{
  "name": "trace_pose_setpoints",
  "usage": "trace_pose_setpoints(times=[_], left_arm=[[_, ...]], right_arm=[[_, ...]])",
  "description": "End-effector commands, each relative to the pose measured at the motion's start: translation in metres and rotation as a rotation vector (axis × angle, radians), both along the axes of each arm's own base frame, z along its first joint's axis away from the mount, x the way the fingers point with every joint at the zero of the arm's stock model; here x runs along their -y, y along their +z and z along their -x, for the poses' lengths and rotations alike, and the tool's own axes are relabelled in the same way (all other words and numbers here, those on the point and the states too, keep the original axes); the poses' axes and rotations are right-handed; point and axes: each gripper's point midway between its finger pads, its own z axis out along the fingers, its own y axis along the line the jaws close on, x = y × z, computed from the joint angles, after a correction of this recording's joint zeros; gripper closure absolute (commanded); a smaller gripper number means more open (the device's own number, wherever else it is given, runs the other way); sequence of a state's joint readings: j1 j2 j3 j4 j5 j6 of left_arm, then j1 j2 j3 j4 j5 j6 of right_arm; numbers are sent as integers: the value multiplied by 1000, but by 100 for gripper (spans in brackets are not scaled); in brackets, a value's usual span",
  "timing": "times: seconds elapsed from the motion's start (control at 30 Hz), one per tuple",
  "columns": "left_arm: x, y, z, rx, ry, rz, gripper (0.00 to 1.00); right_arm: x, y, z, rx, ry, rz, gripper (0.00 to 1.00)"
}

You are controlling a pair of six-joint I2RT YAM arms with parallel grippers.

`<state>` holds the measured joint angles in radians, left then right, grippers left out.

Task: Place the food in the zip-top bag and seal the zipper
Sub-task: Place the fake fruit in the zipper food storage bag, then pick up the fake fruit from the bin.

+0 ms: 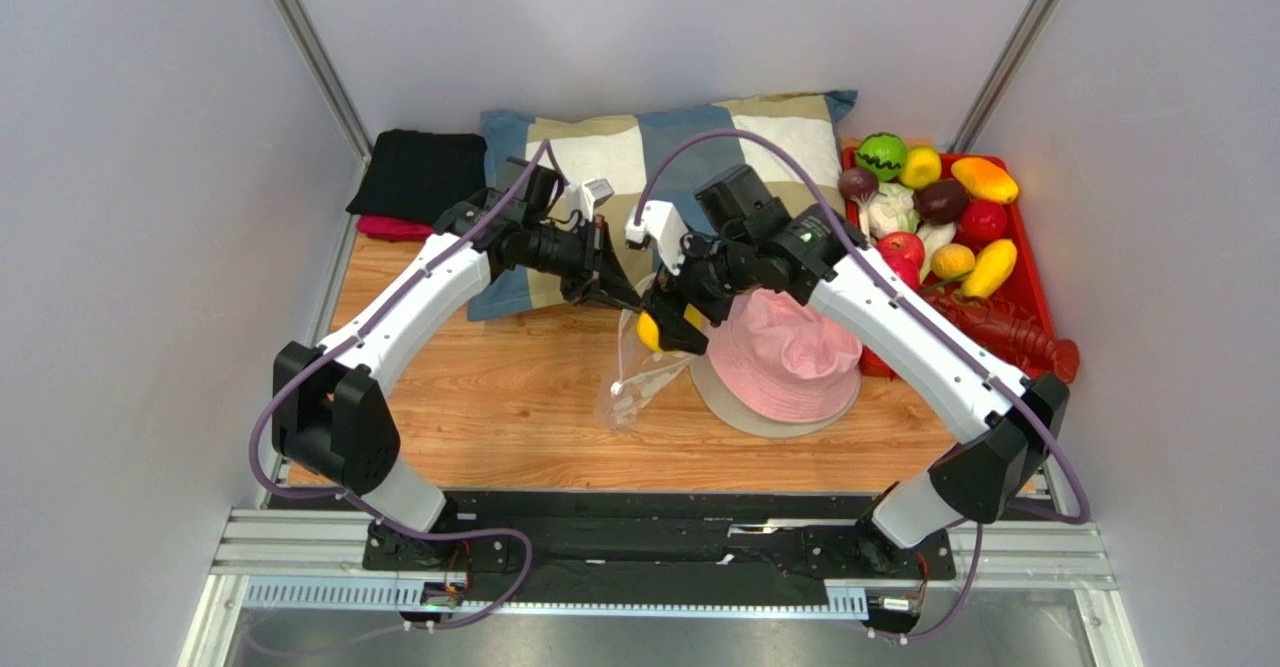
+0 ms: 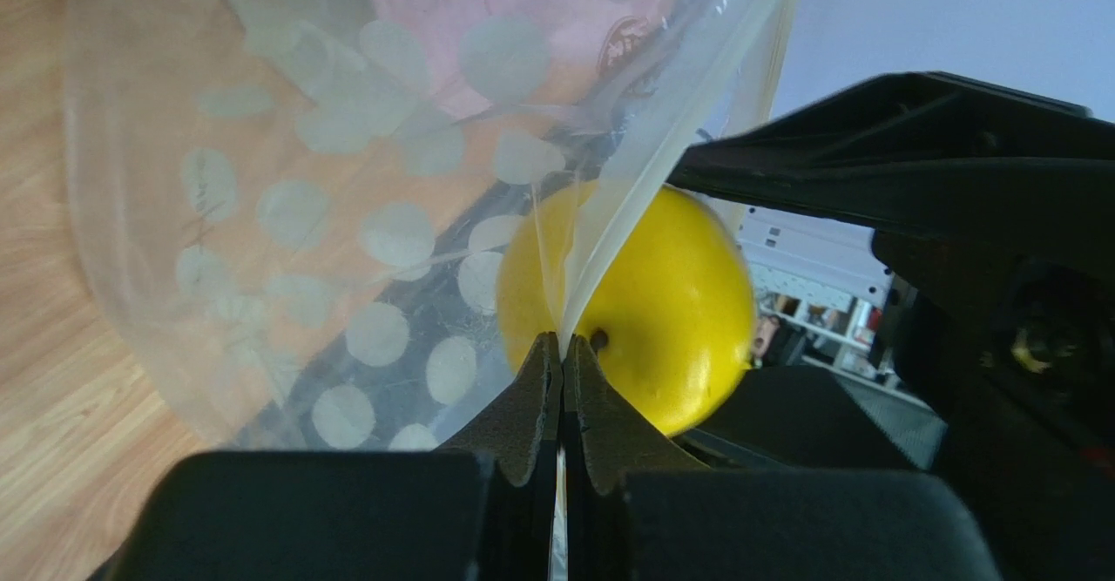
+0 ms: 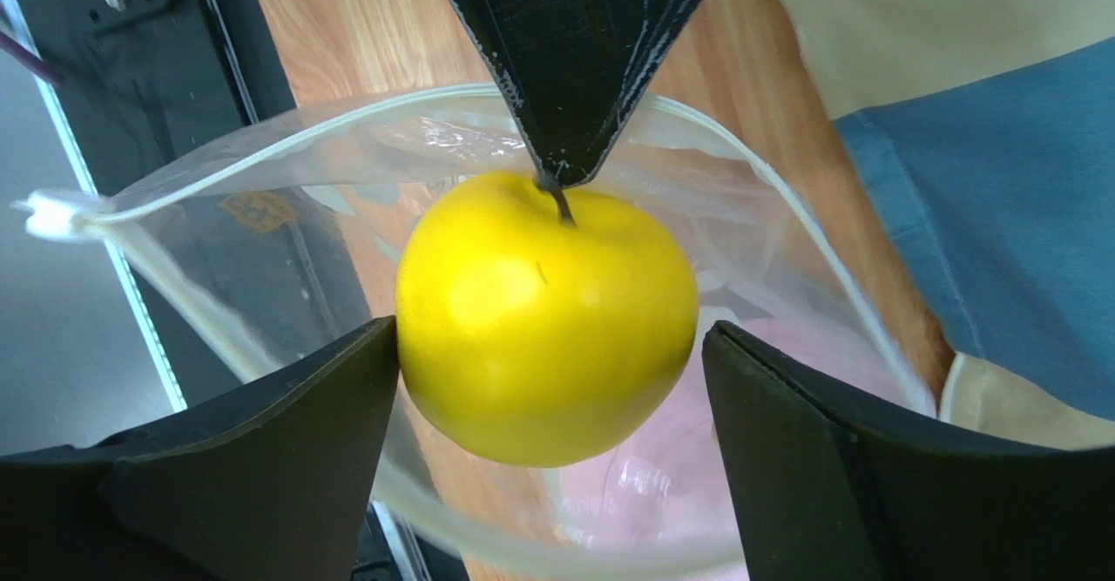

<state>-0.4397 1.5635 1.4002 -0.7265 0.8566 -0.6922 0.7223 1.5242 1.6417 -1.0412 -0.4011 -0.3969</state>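
Note:
The clear dotted zip-top bag [image 1: 643,385] hangs over the wooden table, its mouth held up and open. My left gripper [image 2: 563,352] is shut on the bag's rim, seen as a dark wedge from the right wrist. The zipper [image 3: 262,163] curves round the open mouth. A yellow apple [image 3: 547,313] sits at that mouth between the fingers of my right gripper [image 3: 550,330]. Its jaws stand open: both fingers are close to the apple's sides. From above, the apple [image 1: 649,330] shows just under both grippers. More food [image 1: 939,202] lies in the red tray.
A pink hat [image 1: 784,352] lies right beside the bag. A checked pillow [image 1: 661,142] and black cloth [image 1: 421,169] lie at the back. The red tray [image 1: 1037,285] at the right also holds a red lobster [image 1: 1014,334]. Grey walls close in both sides.

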Motion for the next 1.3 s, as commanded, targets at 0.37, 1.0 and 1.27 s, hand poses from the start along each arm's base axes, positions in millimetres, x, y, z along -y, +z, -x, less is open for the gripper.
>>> trace_pose_setpoints(times=[0.37,1.0,1.27], left_arm=[[-19,-15,-12,1,4,35,100],[-13,-11,-14,3,32,31,100],[-7,-8,-13,21,24,42,100]], right_arm=[[31,-60,11,-65,61,299,0],[112,54,-38,16,-328,-56,0],[268,38,-68,-31,-834,-61,0]])
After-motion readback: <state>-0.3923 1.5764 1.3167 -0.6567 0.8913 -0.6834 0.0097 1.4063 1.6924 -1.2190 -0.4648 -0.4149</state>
